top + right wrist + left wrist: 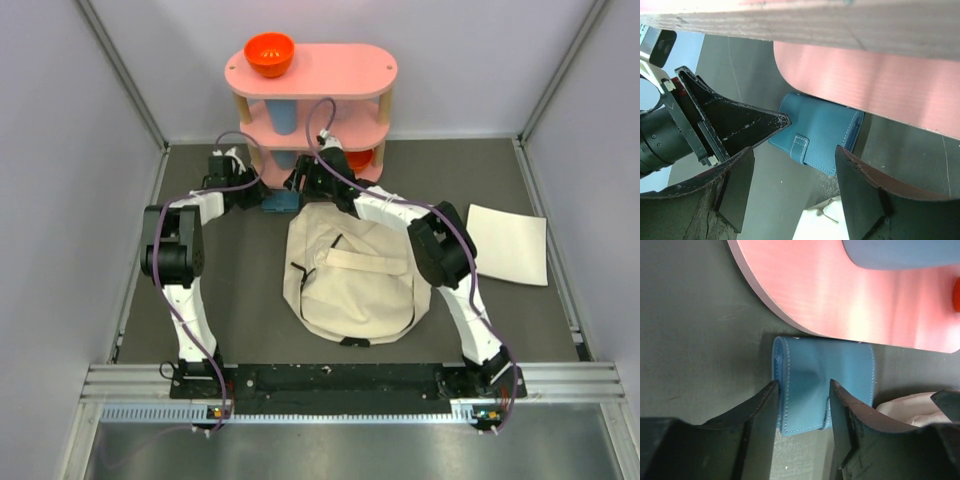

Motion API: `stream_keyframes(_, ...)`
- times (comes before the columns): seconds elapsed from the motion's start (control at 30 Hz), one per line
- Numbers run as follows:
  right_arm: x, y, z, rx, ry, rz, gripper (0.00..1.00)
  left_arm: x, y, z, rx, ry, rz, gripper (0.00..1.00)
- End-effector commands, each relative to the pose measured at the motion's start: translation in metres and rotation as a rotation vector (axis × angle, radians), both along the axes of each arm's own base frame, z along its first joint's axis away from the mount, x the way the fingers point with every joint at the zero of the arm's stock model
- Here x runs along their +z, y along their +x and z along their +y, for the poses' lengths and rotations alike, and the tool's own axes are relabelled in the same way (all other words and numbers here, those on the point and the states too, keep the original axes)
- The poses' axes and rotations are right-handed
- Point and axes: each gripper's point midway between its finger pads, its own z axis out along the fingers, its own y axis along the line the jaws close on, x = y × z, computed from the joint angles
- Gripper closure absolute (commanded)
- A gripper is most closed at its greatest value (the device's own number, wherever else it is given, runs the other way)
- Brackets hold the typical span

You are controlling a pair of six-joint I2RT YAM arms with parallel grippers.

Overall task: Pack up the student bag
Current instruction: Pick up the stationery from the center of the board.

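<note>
The student bag (360, 285) lies flat in the middle of the dark surface (250, 320). Just behind it, a blue wallet (805, 365) sits at the foot of the pink shelf (310, 70). The left fingers (757, 420) are half open, one on each side of the wallet. I cannot tell if they squeeze it. The right fingers (860, 190) are wide apart and hold nothing.

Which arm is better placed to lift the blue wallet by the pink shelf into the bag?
Left. The left claw has the blue wallet between its fingers; the right claw hangs open short of it, higher than the left one.
</note>
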Motion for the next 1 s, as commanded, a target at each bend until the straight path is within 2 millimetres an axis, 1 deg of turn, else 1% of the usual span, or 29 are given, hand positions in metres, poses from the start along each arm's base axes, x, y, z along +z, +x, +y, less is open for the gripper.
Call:
stream_keyframes(0.0,-0.006,-0.022,-0.002,0.023,-0.023,0.067,0.35,0.0,-0.001,-0.002,-0.012,-0.027,-0.015,0.55)
stream_keyframes(0.03,-0.007,-0.024,-0.003,0.026,-0.026,0.068,0.35,-0.001,-0.001,-0.003,-0.013,-0.028,-0.012,0.57)
stream_keyframes(0.07,0.001,-0.024,-0.005,0.028,-0.02,0.055,0.35,-0.002,-0.002,-0.004,-0.02,-0.029,-0.008,0.61)
stream_keyframes(0.1,0.004,-0.025,-0.006,0.028,-0.02,0.049,0.35,-0.001,-0.002,-0.005,-0.026,-0.034,-0.008,0.66)
stream_keyframes(0.13,0.003,-0.027,-0.007,0.028,-0.023,0.052,0.35,-0.002,-0.003,-0.006,-0.033,-0.032,-0.006,0.78)
stream_keyframes(0.17,0.009,-0.029,-0.009,0.024,-0.021,0.052,0.35,-0.003,-0.004,-0.007,-0.037,-0.036,-0.001,0.86)
stream_keyframes(0.23,0.008,-0.032,-0.011,0.029,-0.021,0.058,0.35,-0.005,-0.006,-0.007,-0.038,-0.035,0.012,0.99)
stream_keyframes(0.3,0.009,-0.038,-0.01,0.042,-0.014,0.069,0.35,-0.006,-0.011,-0.007,-0.041,-0.038,0.021,1.0)
stream_keyframes(0.33,0.004,-0.042,-0.012,0.045,-0.017,0.084,0.35,-0.006,-0.012,-0.007,-0.044,-0.038,0.021,1.0)
stream_keyframes(0.47,0.002,-0.051,-0.009,0.076,0.002,0.114,0.35,-0.009,-0.025,-0.006,-0.04,-0.03,0.045,1.0)
stream_keyframes(0.5,0.003,-0.054,-0.008,0.086,0.008,0.118,0.35,-0.007,-0.032,-0.002,-0.018,-0.013,0.047,1.0)
stream_keyframes(0.53,0.004,-0.057,-0.006,0.1,0.011,0.118,0.35,-0.002,-0.034,0.0,-0.006,-0.014,0.035,1.0)
stream_keyframes(0.57,0.007,-0.06,-0.004,0.112,0.01,0.111,0.35,-0.007,-0.046,0.001,0.003,-0.014,0.052,1.0)
stream_keyframes(0.6,0.017,-0.062,-0.004,0.118,0.023,0.1,0.34,0.013,-0.047,0.002,0.009,-0.011,0.009,1.0)
stream_keyframes(0.63,0.021,-0.065,-0.004,0.131,0.028,0.096,0.34,0.019,-0.051,0.004,0.022,-0.002,0.004,1.0)
stream_keyframes(0.67,0.026,-0.068,-0.003,0.147,0.038,0.093,0.34,0.02,-0.059,0.006,0.03,0.005,0.007,1.0)
stream_keyframes(0.7,0.032,-0.069,-0.003,0.151,0.046,0.085,0.34,0.043,-0.062,0.007,0.035,0.005,-0.041,1.0)
stream_keyframes(0.73,0.044,-0.072,-0.004,0.159,0.059,0.073,0.33,0.051,-0.066,0.008,0.04,0.012,-0.057,1.0)
stream_keyframes(0.77,0.051,-0.077,-0.003,0.185,0.067,0.066,0.33,0.056,-0.071,0.009,0.045,0.012,-0.063,1.0)
stream_keyframes(0.8,0.058,-0.08,-0.003,0.195,0.075,0.058,0.33,0.075,-0.075,0.009,0.043,0.01,-0.102,1.0)
stream_keyframes(0.83,0.07,-0.086,-0.005,0.212,0.091,0.044,0.32,0.083,-0.078,0.007,0.036,0.004,-0.118,1.0)
stream_keyframes(0.87,0.079,-0.089,-0.006,0.221,0.101,0.03,0.32,0.085,-0.084,0.007,0.037,0.003,-0.121,1.0)
stream_keyframes(0.9,0.079,-0.093,-0.008,0.229,0.102,0.032,0.32,0.103,-0.088,0.008,0.04,-0.001,-0.164,1.0)
stream_keyframes(0.93,0.084,-0.098,-0.009,0.242,0.109,0.034,0.31,0.106,-0.094,0.009,0.044,0.005,-0.157,1.0)
stream_keyframes(0.97,0.097,-0.102,-0.012,0.251,0.124,0.017,0.31,0.106,-0.1,0.01,0.05,0.012,-0.148,1.0)
